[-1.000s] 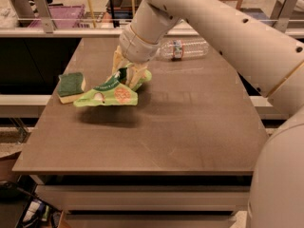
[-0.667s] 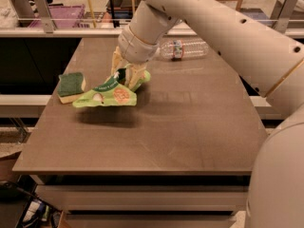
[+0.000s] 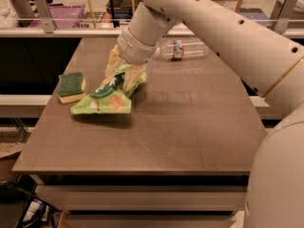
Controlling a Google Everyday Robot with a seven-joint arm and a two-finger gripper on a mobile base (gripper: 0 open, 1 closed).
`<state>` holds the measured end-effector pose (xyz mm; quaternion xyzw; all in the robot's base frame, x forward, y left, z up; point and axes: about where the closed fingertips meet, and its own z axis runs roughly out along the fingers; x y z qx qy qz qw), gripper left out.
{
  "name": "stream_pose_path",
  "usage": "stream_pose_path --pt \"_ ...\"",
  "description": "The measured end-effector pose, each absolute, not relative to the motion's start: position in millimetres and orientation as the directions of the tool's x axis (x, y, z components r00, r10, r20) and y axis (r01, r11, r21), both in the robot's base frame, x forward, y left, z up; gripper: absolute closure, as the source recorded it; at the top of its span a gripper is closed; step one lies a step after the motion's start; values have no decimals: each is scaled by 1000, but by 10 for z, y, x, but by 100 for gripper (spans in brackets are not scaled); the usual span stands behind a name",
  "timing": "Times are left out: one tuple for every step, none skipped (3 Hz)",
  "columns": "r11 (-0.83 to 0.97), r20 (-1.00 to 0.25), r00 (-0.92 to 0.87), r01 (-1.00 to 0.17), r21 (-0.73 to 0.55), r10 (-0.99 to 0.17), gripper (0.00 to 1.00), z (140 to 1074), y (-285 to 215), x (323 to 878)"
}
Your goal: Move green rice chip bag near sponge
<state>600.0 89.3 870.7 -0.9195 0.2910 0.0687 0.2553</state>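
Gripper: the gripper (image 3: 124, 76) is over the far-left part of the table (image 3: 190, 127), its yellow fingers opening at the bag's upper corner.
Bag: the bag (image 3: 102, 99) slants down and to the view's left from the gripper. It is crumpled at the fingers and flat lower down, and a shadow lies on the table beneath it, so most of it looks lifted. I cannot tell whether its low edge touches the wood.
Sponge: the sponge (image 3: 71, 84) is left of the gripper and a little lower, just beside the bag's low left corner. The two look apart, but narrowly.
Bottle: the bottle (image 3: 183, 49) lies on its side behind and to the right of the gripper, well clear of the bag.
Stage: as I judge it, the carry is nearly over. The gripper is already letting the bag go.
Risk, slip: the fingers are opening on a slick, crinkly pouch, so it could slide as it settles.
Risk, sponge shoved: the low left corner is the part nearest the sponge. Going further left could push the sponge toward the table's edge.
Risk, snag: foil folded between the fingers may cling as they part and drag the bag back with the gripper.
Risk, overlap: a drop from height could flop the bag onto the sponge instead of beside it.
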Motion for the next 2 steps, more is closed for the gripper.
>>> stream_pose_path --pt "-702 -276 822 -569 -428 -498 0 8691 908 5998" --pt "-702 -276 822 -569 -428 -498 0 8691 909 5997"
